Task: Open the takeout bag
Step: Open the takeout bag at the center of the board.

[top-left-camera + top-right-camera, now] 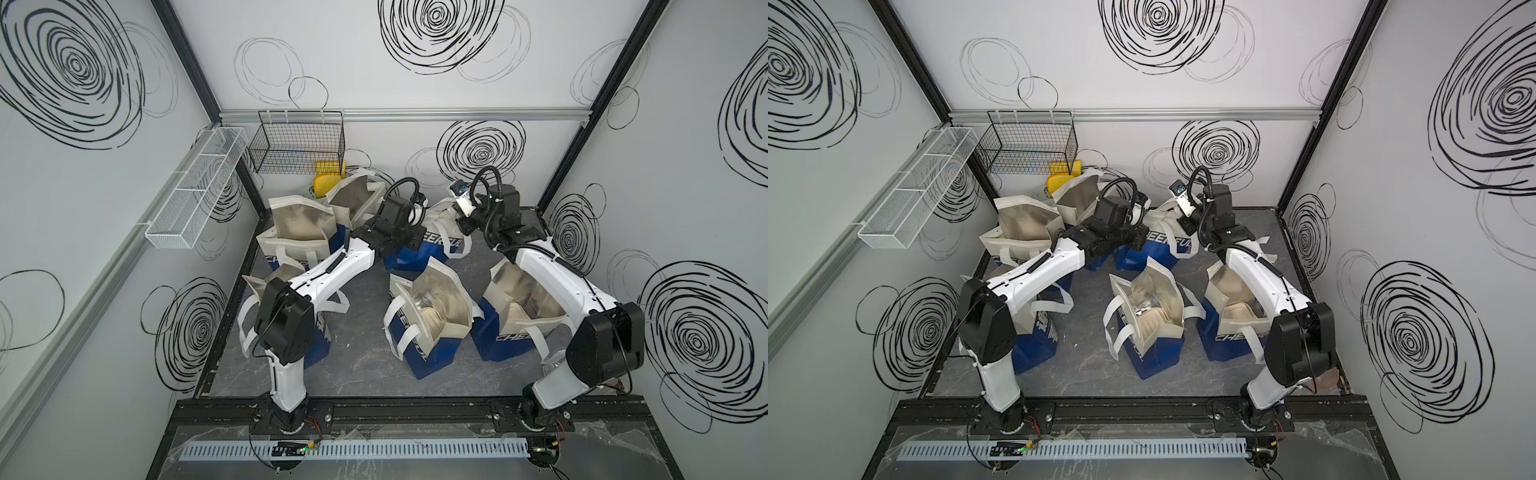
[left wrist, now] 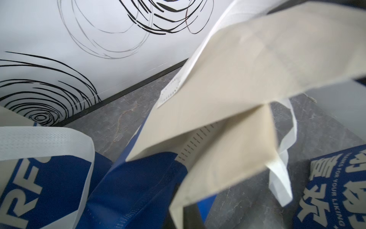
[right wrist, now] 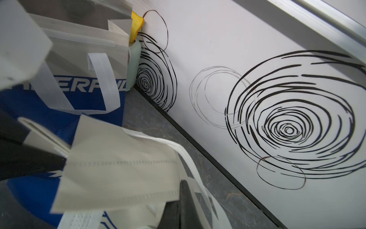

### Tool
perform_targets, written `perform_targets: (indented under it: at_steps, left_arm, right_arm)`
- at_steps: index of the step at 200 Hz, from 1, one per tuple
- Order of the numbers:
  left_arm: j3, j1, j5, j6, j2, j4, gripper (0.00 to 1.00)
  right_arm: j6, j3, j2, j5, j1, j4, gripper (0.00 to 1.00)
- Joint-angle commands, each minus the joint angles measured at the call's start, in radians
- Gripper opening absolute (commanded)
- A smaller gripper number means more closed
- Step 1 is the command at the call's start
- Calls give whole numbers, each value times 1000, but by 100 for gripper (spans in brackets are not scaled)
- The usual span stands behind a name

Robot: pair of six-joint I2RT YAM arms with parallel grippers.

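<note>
Blue-and-cream, the takeout bag stands at the back middle of the grey table in both top views. The left gripper and right gripper are clenched on its top edge from either side. Nearer, an open bag holds a pale box, and a second bag holds another.

Left wrist: the cream flap covers the centre and right of the picture, blurred.

Right wrist: a dark finger lies against the flap, and a yellow thing sits in a pale green cup.

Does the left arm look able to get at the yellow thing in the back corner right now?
Probably not directly: the yellow thing sits behind an open bag, below the wire basket, and the left gripper looks shut on the middle back bag.
</note>
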Motion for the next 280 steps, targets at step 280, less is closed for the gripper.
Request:
perform_targets:
  at_steps: [280]
  left_arm:
    - [141, -17, 57, -31, -106, -152, 0]
  right_arm:
    - [371, -50, -149, -173, -41, 235, 40]
